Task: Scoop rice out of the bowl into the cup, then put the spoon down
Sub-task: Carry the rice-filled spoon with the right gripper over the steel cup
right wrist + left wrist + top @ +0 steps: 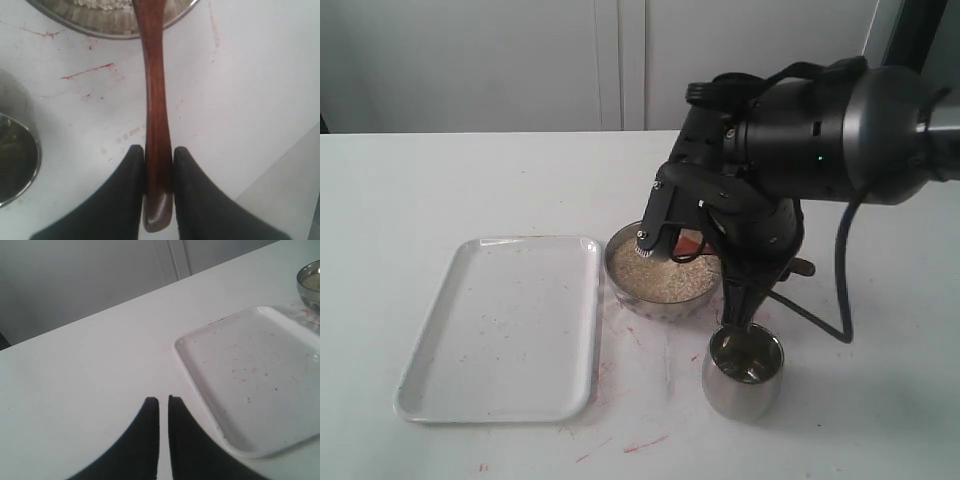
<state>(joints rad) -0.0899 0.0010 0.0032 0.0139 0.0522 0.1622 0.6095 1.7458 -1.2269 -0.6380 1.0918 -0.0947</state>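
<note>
The metal bowl (630, 290) holds beige rice (655, 275) at the table's middle. The steel cup (742, 372) stands just in front and to the right of it. My right gripper (159, 152) is shut on the handle end of the dark reddish wooden spoon (155, 100). The handle runs over the bowl's rim (100, 25) towards the rice (100, 4), and its scoop end is out of the wrist view. The cup (15, 160) sits off to one side of the handle. My left gripper (163, 400) hovers over bare table with its jaws nearly together and nothing between them.
A white rectangular tray (495, 330) lies left of the bowl, also in the left wrist view as the tray (250, 365). The black right arm (800, 130) hangs over the bowl's right side. Red marks and stray grains dot the tabletop (640, 440).
</note>
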